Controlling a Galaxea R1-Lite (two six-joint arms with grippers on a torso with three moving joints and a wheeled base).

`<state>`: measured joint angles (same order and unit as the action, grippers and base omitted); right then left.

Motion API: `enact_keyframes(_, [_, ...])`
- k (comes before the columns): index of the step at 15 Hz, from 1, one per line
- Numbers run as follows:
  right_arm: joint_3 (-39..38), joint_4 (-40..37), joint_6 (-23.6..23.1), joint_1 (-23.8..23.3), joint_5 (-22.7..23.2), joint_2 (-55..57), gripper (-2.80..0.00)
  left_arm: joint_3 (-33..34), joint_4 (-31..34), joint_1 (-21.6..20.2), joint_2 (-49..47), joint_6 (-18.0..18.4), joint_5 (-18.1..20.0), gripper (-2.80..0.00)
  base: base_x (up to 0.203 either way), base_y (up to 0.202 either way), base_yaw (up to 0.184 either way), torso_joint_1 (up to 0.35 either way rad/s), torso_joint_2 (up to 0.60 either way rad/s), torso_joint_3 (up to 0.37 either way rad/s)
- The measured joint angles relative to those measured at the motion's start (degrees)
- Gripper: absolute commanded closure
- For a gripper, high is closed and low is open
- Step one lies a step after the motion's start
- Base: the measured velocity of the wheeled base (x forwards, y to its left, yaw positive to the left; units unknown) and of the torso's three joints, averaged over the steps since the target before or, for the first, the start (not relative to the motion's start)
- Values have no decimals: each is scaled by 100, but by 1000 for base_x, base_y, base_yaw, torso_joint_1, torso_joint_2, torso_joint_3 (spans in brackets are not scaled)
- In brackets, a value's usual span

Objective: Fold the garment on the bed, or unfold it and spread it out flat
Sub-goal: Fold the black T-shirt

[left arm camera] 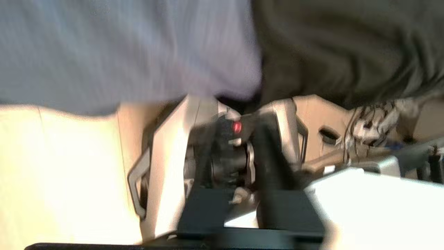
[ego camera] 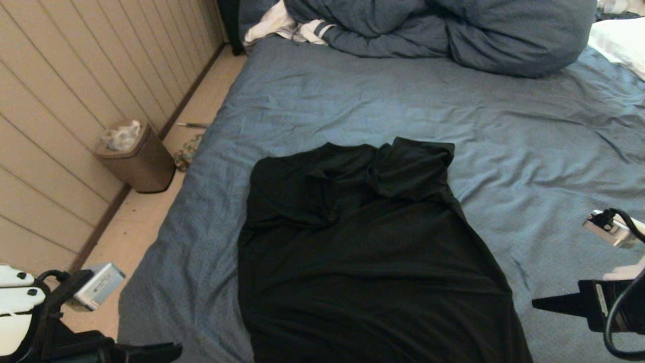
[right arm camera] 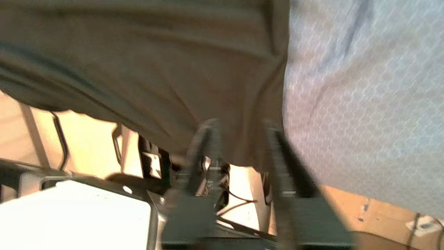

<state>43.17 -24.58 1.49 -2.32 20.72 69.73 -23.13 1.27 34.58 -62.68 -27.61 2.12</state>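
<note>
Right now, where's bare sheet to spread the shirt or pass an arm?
Free: the wide strip of bed between shirt and duvet, and the stretch right of the shirt. The left strip beside the shirt is narrower. Crowded: far edge, with duvet, striped cloth and pillow.

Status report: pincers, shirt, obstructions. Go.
Left pincer and right pincer open, flanking the shirt's near end. Black shirt on bed, top end crumpled. Duvet far off, nothing blocking.

Plain black T-shirt (ego camera: 373, 252) on the slate-blue sheet (ego camera: 529, 131). Blue-grey duvet (ego camera: 453, 30); white cloth with dark stripes (ego camera: 297, 27); white pillow (ego camera: 622, 43). Brown bin (ego camera: 138, 161), beige panelled wall (ego camera: 75, 80).
</note>
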Motion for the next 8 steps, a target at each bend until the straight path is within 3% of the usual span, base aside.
enact_keyframes(5, [-67, 80, -44, 4, 91, 92, -280, 140, -49, -5, 30, -11, 461, -280, 0, 0, 0, 0, 0, 0])
enact_keyframes(8, [-138, 410, -4, -36, 646, 412, -280, 57, -361, -5, -336, -86, 510, -280, 0, 0, 0, 0, 0, 0])
